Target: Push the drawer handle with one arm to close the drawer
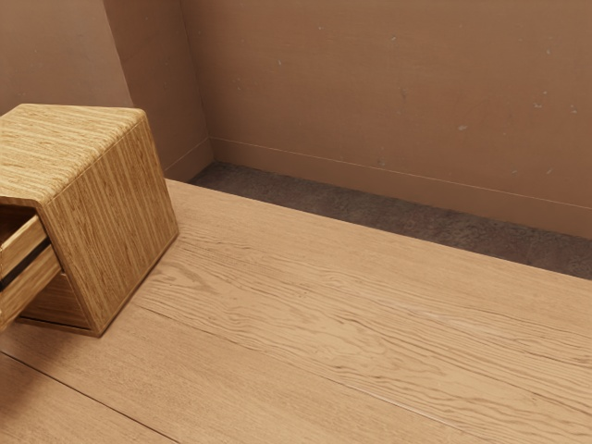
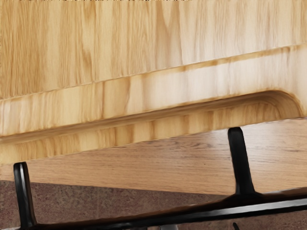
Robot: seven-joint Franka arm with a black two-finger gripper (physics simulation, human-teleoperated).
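Jutting drawer handle (image 2: 192,213), near the gripper

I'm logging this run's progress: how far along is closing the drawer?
Nothing looks finished: the drawer juts out of the cabinet. In hand, it seems, is the work at the black handle, close up in the wrist view; whether I touch it, I cannot tell. Left is pushing the drawer fully in.

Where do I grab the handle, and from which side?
Probably mid-bar on the handle, between its two posts, coming from the side away from the wood. The long, slim bar stands off on those posts, leaving a gap that should take one of the fingers, with the other outside.
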